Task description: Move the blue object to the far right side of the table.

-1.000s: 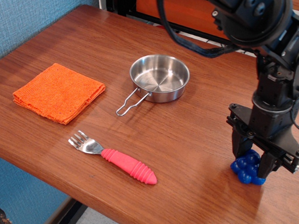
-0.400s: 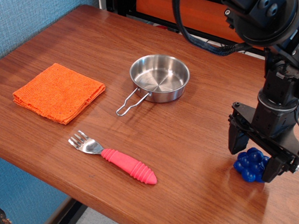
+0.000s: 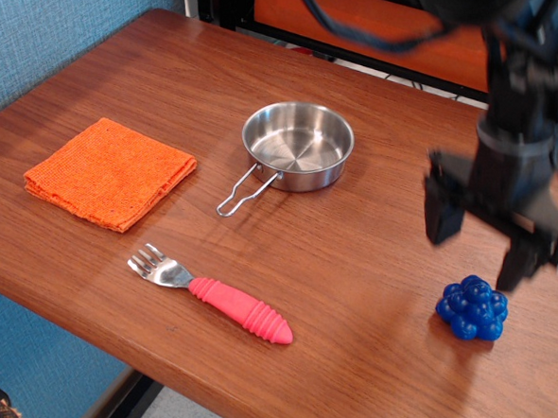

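The blue object (image 3: 473,307) sits on the table (image 3: 370,271) at the lower right of the frame; it looks like a little bunch of shiny round balls; nothing is touching it. The gripper (image 3: 481,242) hangs in the air just above it, a bit blurry; its two dark fingers (image 3: 443,210) are spread wide apart, and there is nothing between them. The black arm goes up and out of the top right of the frame.

In the middle of the frame, a bit toward the top, is a shiny steel pan (image 3: 297,144) with a wire handle that points down and to the left; at the left lies a folded orange cloth (image 3: 110,171); near the bottom, left of the middle, lies a fork (image 3: 209,295) with a pink bumpy handle, its metal end pointing left.
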You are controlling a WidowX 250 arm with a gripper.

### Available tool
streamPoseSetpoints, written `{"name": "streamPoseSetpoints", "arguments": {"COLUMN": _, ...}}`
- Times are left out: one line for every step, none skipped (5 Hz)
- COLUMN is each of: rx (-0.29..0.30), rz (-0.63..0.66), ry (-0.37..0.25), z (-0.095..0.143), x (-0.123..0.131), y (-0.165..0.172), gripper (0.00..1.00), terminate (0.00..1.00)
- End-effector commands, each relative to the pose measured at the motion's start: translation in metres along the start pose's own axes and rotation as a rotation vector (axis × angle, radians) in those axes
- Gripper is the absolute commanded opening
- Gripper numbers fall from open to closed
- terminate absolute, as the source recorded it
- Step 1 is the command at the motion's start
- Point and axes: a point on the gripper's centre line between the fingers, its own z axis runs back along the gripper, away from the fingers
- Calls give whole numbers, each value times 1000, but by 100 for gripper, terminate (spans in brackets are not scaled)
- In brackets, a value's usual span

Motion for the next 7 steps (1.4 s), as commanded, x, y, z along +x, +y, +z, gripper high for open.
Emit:
{"name": "streamPoseSetpoints", "arguments": {"rx": 43, "rz": 206, "ry": -35, "z": 39, "x": -27, "y": 58, "gripper": 100, "terminate": 0}}
{"name": "streamPoseSetpoints", "arguments": {"rx": 51, "rz": 320, "ry": -16, "z": 44, "x": -33, "y": 84, "gripper": 100, "terminate": 0}}
{"name": "streamPoseSetpoints", "arguments": {"rx": 90, "rz": 483, "ry": 57, "z": 47, "x": -47, "y": 96, "gripper": 100, "terminate": 0}}
{"name": "streamPoseSetpoints", "arguments": {"rx": 64, "rz": 550, "ry": 56, "z": 48, "x": -58, "y": 109, "gripper": 100, "terminate": 0}}
{"name": "streamPoseSetpoints", "arguments": {"rx": 96, "rz": 628, "ry": 55, "z": 50, "x": -63, "y": 125, "gripper": 100, "terminate": 0}}
{"name": "streamPoseSetpoints", "arguments": {"rx": 122, "rz": 720, "ry": 52, "z": 55, "x": -77, "y": 139, "gripper": 100, "terminate": 0}}
{"name": "streamPoseSetpoints", "arguments": {"rx": 137, "rz": 760, "ry": 36, "z": 64, "x": -91, "y": 152, "gripper": 100, "terminate": 0}}
